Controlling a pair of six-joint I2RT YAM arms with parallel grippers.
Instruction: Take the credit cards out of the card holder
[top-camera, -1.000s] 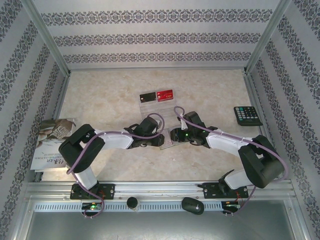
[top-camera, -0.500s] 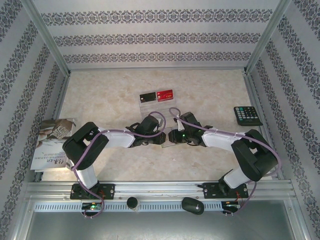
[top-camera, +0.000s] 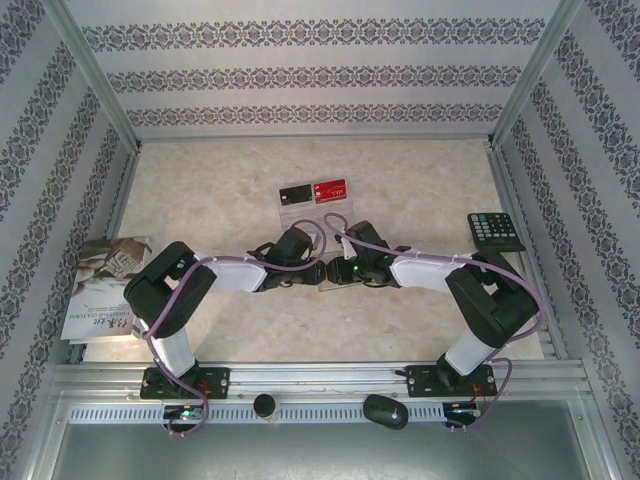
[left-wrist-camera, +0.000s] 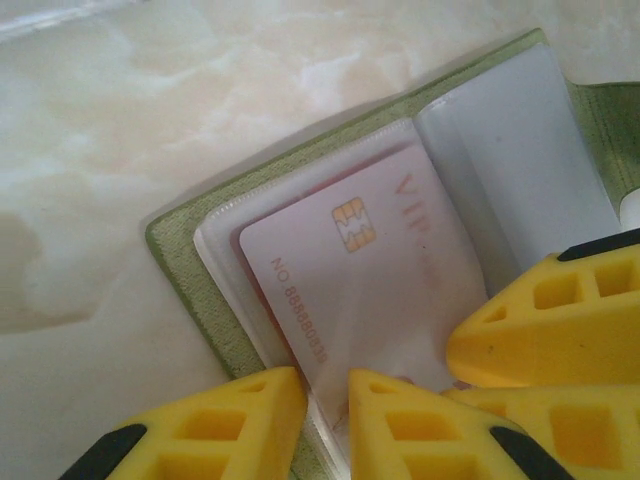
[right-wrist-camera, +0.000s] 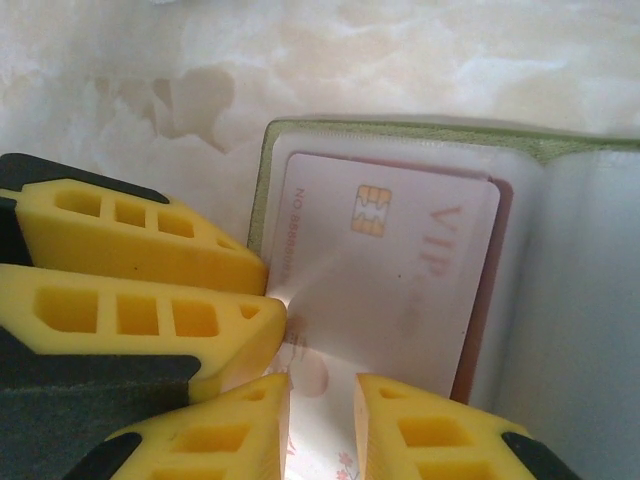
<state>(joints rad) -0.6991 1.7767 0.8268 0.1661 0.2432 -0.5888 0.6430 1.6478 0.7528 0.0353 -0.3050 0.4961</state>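
Left wrist view: card holder lies open on the table, a pale card marked VIP in its clear sleeve. Left gripper jaws stand narrowly apart around the sleeve's edge, the right gripper's finger just beside. Right gripper likewise straddles the card's edge; grip uncertain. Two cards lie farther back, a calculator right, a booklet left.

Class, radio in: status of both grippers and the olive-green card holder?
Both grippers at the open olive-green card holder. Pale VIP card in its sleeve. Nothing in the way.
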